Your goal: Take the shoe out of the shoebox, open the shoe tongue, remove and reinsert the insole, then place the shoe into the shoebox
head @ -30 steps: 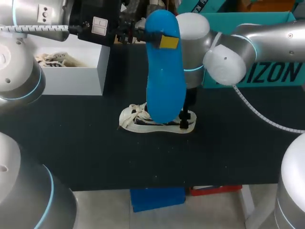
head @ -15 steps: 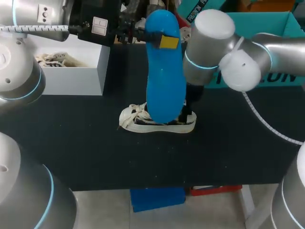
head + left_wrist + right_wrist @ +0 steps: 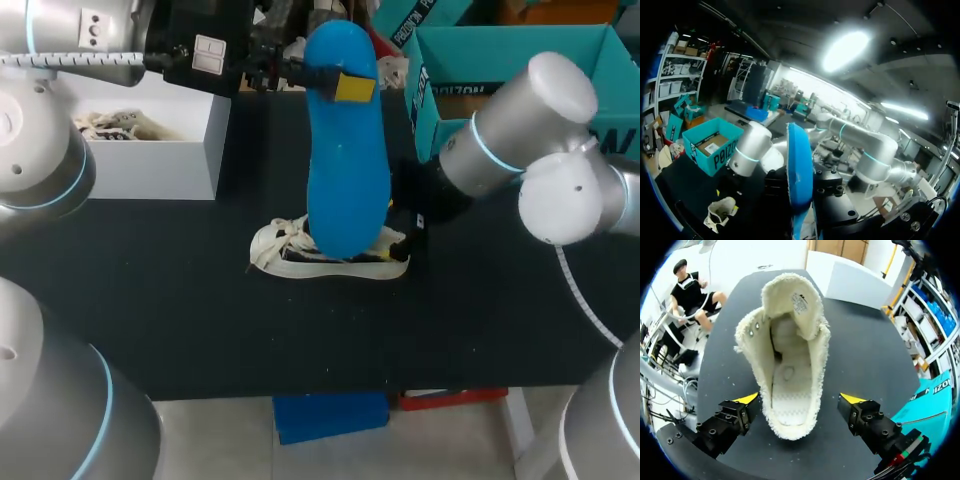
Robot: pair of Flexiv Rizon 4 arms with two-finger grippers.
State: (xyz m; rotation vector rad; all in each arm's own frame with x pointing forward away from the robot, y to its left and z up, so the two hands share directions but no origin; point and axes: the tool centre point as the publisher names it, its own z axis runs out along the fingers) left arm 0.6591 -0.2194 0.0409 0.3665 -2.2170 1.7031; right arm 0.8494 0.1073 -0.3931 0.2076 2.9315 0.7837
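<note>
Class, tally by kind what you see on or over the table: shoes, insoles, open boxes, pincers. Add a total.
shoes: 2
insole: 1
open boxes: 2, the white box and the teal box
pincers: 2, the left pincer and the right pincer
Total: 7

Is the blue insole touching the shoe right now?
Apart. The left wrist view shows the blue insole raised off the table, with a clear gap between it and the shoe lying below.
</note>
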